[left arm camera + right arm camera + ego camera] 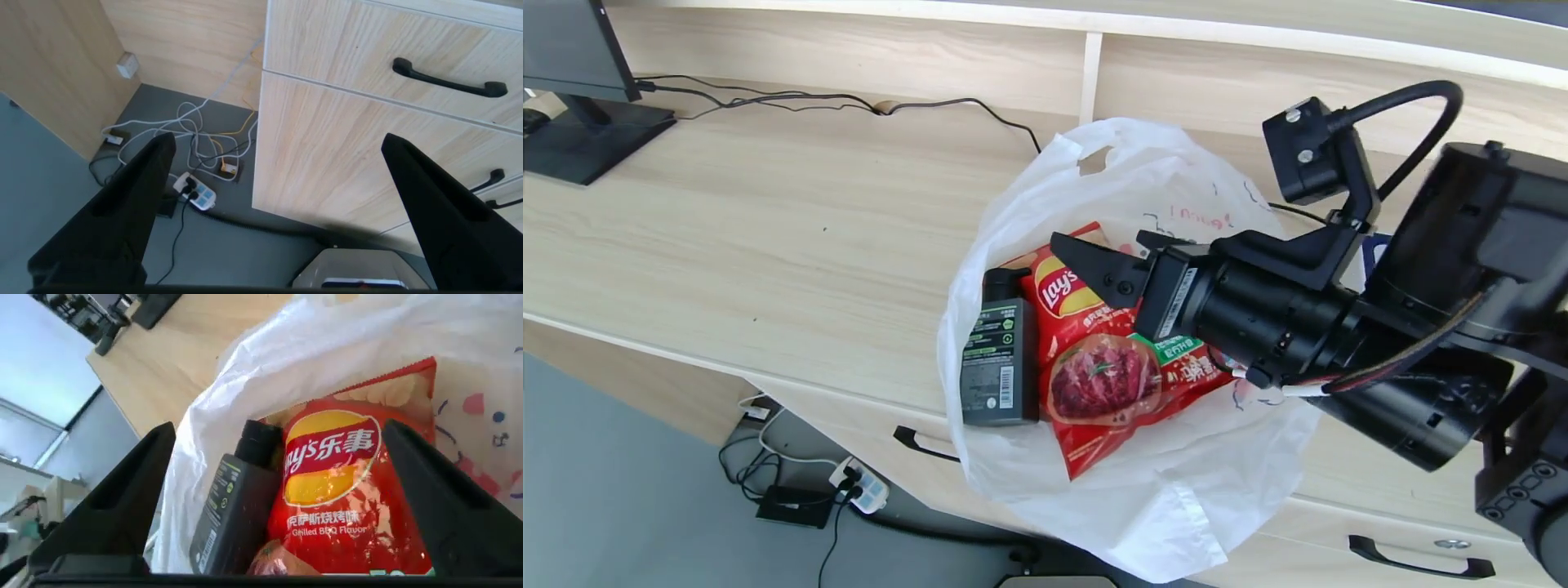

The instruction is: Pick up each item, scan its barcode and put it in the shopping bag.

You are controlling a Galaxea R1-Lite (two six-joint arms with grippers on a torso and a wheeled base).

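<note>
The right gripper (1097, 240) hangs with its fingers spread wide and nothing between them, just above the mouth of the white plastic shopping bag (1013, 204). Its arm comes in from the robot's right side, angled down and toward the robot's left. Directly under the fingers lies one red chip bag (1103, 384), flat inside the shopping bag. One dark bottle (996, 359) with a black cap lies just beyond the fingertips, touching the chip bag's edge. In the right wrist view the two fingers frame the chip bag (343, 482) and bottle (233, 506), with the plastic rim (245, 392) bunched beside the bottle.

The bag sits on the wooden counter (768, 245), overhanging its front edge. Far past the gripper's tips stand a black monitor base (588, 135) and loose black cables (792, 100). Two black drawer handles (919, 443) (1421, 563) show below the counter.

The left gripper (275, 143) is also spread and empty, low beside the drawer fronts (343, 139), above a floor power strip (194, 189).
</note>
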